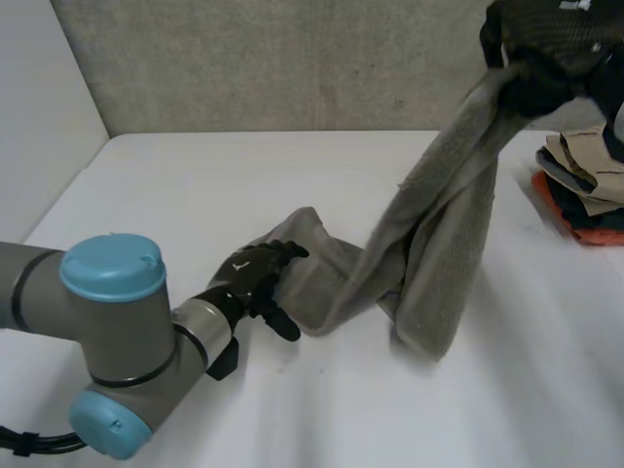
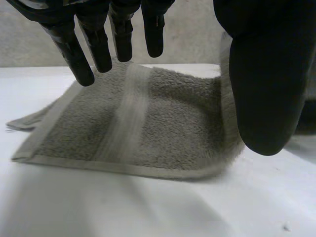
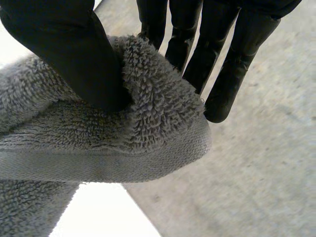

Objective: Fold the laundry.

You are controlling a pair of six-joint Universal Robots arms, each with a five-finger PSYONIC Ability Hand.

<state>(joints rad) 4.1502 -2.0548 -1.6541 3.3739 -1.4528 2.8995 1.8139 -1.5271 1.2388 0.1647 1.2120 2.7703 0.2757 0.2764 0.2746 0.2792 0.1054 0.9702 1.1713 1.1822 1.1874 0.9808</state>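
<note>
Two hands are sharing one grey towel point(image 1: 439, 224) over the white tabletop point(image 1: 195, 185). The right hand point(image 1: 541, 54) is holding one end high above the tabletop's far right corner. In its wrist view the thumb is pressing a thick fold of terry against the fingers, so it is grasping the towel firmly. From that grip the cloth is hanging down in a loose, twisted drape. Its lowest fold is brushing the tabletop near the middle, and the rest is trailing toward the near left.

That other end is lying flat on the tabletop, with its woven band and hemmed edge showing. The left hand point(image 1: 255, 276) is resting over it at the end of the grey arm with light-blue caps. In its wrist view the fingers are reaching out straight just above the pile and the thumb is standing apart beside the towel's edge. The hand is therefore released, with nothing pinched.

Over at the tabletop's right edge a stack of folded clothes point(image 1: 583, 190) is sitting in beige, orange and dark layers, apart from the towel.
</note>
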